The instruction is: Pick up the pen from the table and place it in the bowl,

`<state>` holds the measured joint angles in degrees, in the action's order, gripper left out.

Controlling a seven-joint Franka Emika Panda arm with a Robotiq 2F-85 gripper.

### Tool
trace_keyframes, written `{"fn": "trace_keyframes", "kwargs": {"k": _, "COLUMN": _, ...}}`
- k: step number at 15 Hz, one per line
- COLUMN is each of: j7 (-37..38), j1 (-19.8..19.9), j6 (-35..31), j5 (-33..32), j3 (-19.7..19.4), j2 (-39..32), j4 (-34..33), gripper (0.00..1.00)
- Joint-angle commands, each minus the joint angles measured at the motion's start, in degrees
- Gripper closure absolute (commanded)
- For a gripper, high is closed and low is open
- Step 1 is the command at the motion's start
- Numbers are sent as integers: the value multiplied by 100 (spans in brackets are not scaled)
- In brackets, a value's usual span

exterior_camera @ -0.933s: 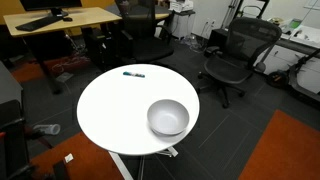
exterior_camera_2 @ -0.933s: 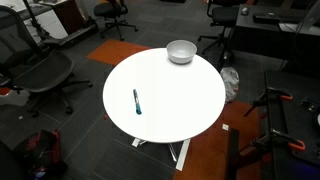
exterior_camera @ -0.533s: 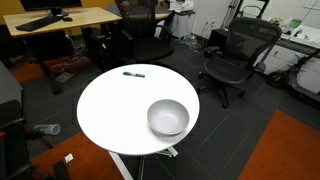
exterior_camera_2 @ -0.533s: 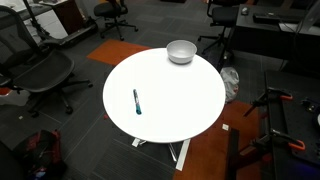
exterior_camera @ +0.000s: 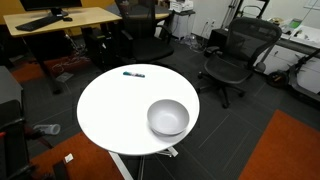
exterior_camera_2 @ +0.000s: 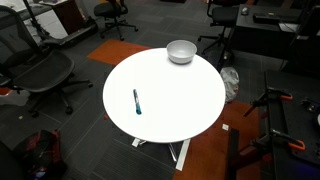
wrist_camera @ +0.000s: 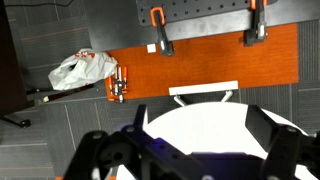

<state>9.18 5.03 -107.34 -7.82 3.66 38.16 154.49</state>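
The pen lies flat near the far rim of the round white table; it also shows near the table's left edge in an exterior view. The grey-white bowl stands upright and empty on the table, apart from the pen; it also shows at the far rim. The arm is only at the top-right edge of one exterior view. In the wrist view my gripper is open and empty, high above the table's edge. Pen and bowl are out of the wrist view.
Black office chairs stand round the table. A wooden desk is behind. Orange floor mat with clamps and a white plastic bag lie on the floor below.
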Motion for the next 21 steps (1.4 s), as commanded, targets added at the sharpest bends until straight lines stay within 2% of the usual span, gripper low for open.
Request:
{"fn": "trace_keyframes", "kwargs": {"k": 1, "j7": 137, "j1": -71, "j6": -600, "j5": 97, "j3": -39, "j2": -1065, "j4": -679, "gripper": 0}}
{"fn": "trace_keyframes", "kwargs": {"k": 9, "j7": 776, "j1": -317, "j6": -1653, "j5": 803, "j3": 41, "j2": -3113, "j4": -2160, "gripper": 0}}
{"fn": "trace_keyframes", "kwargs": {"k": 16, "j7": 2254, "j1": -757, "j6": -2424, "j5": 1106, "j3": 108, "j2": -4410, "j4": -3162, "gripper": 0}}
{"fn": "trace_keyframes", "kwargs": {"k": 21, "j7": 3466, "j1": -1136, "j6": -3009, "j5": 1047, "j3": 23, "j2": -5265, "j4": -3651, "gripper": 0}}
